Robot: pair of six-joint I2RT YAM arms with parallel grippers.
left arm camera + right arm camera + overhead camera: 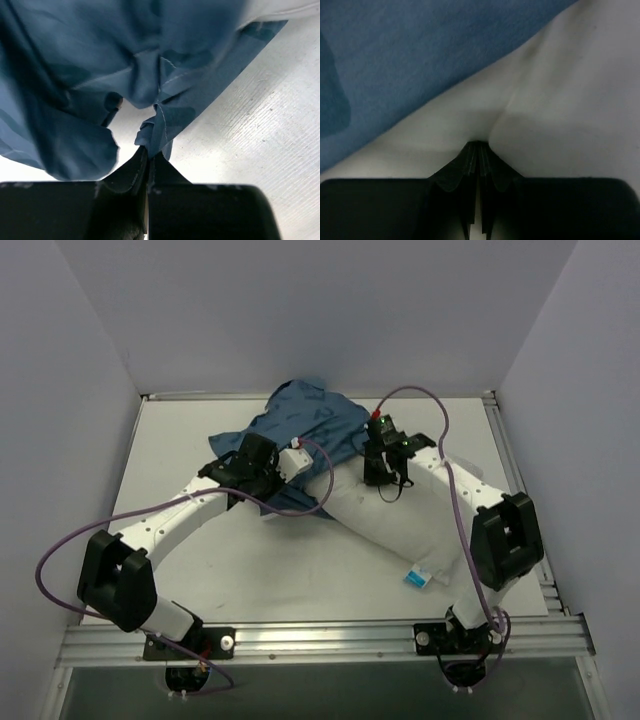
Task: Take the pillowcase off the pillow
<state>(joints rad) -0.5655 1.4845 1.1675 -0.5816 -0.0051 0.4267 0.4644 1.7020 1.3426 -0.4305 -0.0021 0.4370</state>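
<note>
The blue pillowcase [305,418] lies bunched at the back centre of the table, still covering the far end of the white pillow [400,530]. The pillow runs diagonally toward the front right, with its blue-and-white tag [420,578] at the near corner. My left gripper [272,480] sits at the pillowcase's left edge. In the left wrist view it [149,152] is shut on a hemmed fold of the blue pillowcase [150,60]. My right gripper [381,480] presses on the pillow's bare top. Seen from the right wrist, it [479,145] is shut, pinching the white pillow [560,100] just below the pillowcase [395,60] edge.
The white table [200,570] is framed by aluminium rails [320,635] in front and at the right, with pale walls close on three sides. Purple cables [60,550] loop beside each arm.
</note>
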